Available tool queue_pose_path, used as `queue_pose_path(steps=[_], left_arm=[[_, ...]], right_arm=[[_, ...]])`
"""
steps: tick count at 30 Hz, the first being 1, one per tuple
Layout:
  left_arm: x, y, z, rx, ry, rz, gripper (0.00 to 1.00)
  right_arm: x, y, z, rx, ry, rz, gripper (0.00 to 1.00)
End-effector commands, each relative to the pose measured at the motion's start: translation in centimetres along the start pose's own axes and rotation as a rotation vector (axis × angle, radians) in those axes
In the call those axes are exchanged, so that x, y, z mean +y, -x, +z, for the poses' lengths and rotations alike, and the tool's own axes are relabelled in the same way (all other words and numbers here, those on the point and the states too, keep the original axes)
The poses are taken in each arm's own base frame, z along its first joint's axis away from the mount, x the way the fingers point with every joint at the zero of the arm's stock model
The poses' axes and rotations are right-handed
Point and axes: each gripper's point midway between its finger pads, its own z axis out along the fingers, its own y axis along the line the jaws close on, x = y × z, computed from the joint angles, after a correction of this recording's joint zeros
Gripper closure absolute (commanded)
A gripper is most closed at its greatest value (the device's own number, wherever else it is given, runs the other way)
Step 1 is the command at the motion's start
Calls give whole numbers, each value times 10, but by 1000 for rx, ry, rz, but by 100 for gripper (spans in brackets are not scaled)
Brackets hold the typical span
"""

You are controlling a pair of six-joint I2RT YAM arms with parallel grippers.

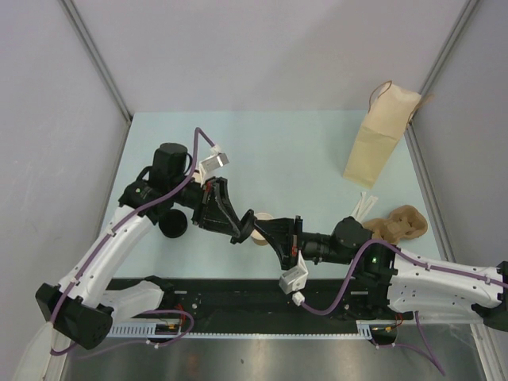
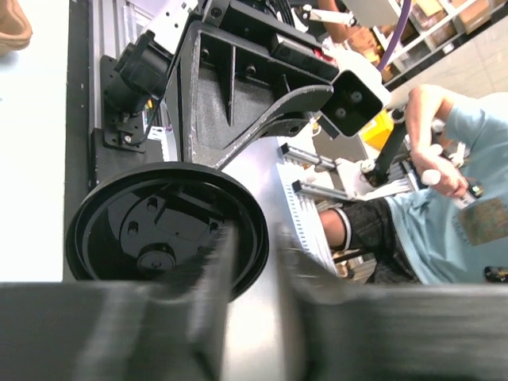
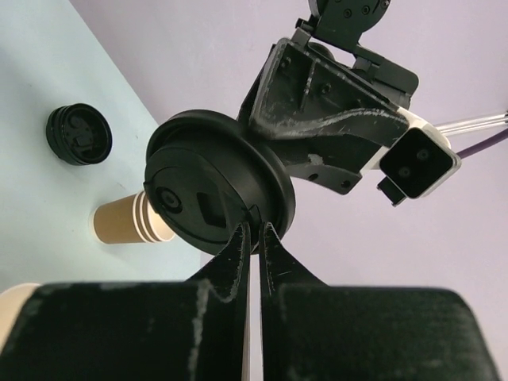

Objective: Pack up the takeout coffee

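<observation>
Risks losing the round black plastic lid (image 3: 210, 190), carried in the air above the pale blue-green desk (image 1: 286, 151) by little more than its rim. Pinches only a sliver of that rim at the very tips of the right jaws, which are drawn almost fully together. Meets it from the opposite side with the left jaws at a narrow gap, the lid's far edge sitting right at that gap. Cannot tell whether these clamp or merely stand close, since their own camera blurs them.

Could twist the lid out of so shallow a pinch with any sideways pull. Could bend the thin plastic, or flick it away, if both grips hold while the arms part unevenly. Could swing and drop it if one side lets go early. Would probably land it on or beside the small tan kraft-paper cup (image 3: 119, 222) standing upright on the desk just below the jaws, and might knock that cup over.

Shows the cup uncapped, with several white rims at its mouth, perhaps nested cups. Shows the held lid plain black with a raised ring and moulded recesses. Leaves a second round black plastic lid (image 3: 78, 135) flat on the desk, off to the outer side of the left jaws. Keeps the tall tan paper bag (image 1: 379, 143) upright, well apart from both pairs of jaws.
</observation>
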Motion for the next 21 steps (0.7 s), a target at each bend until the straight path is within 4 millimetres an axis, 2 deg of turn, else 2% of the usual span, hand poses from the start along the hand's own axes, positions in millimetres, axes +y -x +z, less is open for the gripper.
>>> queue_pose_path(steps=[1, 2, 8, 10, 11, 12, 13, 14, 15, 16, 17, 18, 20, 21], left_arm=[[-25, -3, -2, 21, -117, 56, 54], [-22, -2, -2, 14, -100, 60, 45], [6, 15, -16, -75, 72, 83, 31], [19, 24, -29, -132, 169, 114, 30], [27, 29, -36, -160, 223, 123, 20], [39, 37, -49, -209, 317, 135, 20], [45, 42, -57, -235, 377, 158, 20], [48, 47, -64, -253, 438, 206, 12], [59, 57, -78, -292, 562, 233, 8], [63, 57, -84, -295, 622, 227, 5], [63, 64, -91, -286, 686, 294, 4], [77, 63, -108, -293, 821, 270, 3], [82, 70, -129, -294, 972, 301, 1], [89, 72, -147, -318, 1091, 288, 0]], right_arm=[[-18, 10, -8, -29, -55, 17, 100], [-17, 11, -9, -29, -49, 21, 100], [-9, 7, -22, 1, -8, 102, 100], [-4, 2, -25, 36, 18, 144, 100], [-4, -3, -27, 58, 25, 175, 100], [-7, -6, -29, 80, 18, 239, 100], [2, -12, -31, 116, 54, 289, 100], [0, -23, -35, 158, 47, 327, 100], [7, -30, -35, 196, 58, 423, 100], [2, -35, -37, 230, 57, 472, 100], [2, -49, -41, 286, 50, 521, 100], [13, -56, -42, 339, 74, 634, 100], [3, -69, -46, 404, 40, 734, 100], [18, -76, -48, 466, 75, 831, 100]])
